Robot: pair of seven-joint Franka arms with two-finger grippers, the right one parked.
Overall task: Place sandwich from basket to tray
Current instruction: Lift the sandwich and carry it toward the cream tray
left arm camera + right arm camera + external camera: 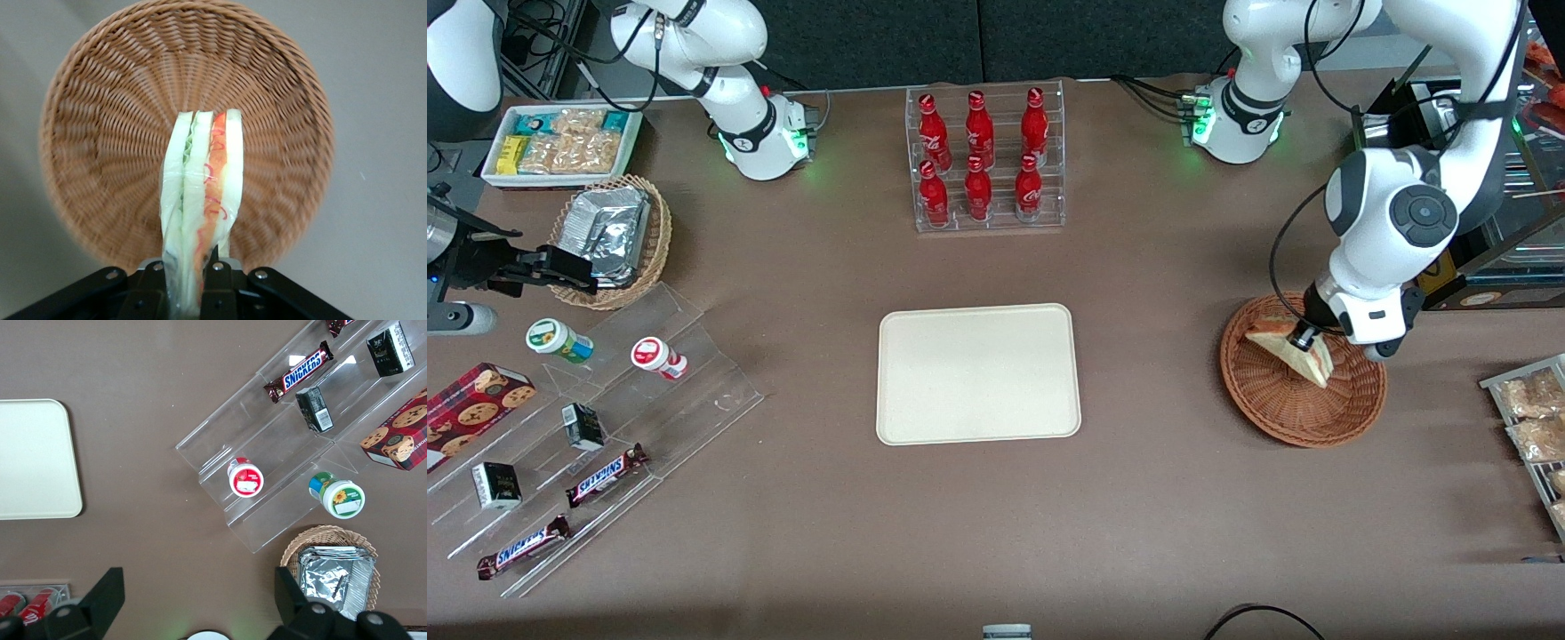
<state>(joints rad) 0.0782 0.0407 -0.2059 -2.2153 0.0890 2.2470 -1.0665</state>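
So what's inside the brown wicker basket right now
Only the sandwich, clamped on edge by the gripper above the basket. The woven floor around it shows bare. The strip of weave directly under the sandwich and fingers is covered.

Front view: high overhead, facing steeply down, whole tabletop in frame, tray (978, 373) at center. Left wrist view: close above the basket (100, 133), looking past the gripper (190, 280) clamped on the sandwich (200, 200). Right wrist view: facing down, sharing tray and clear shelves (280, 453) with the front view.
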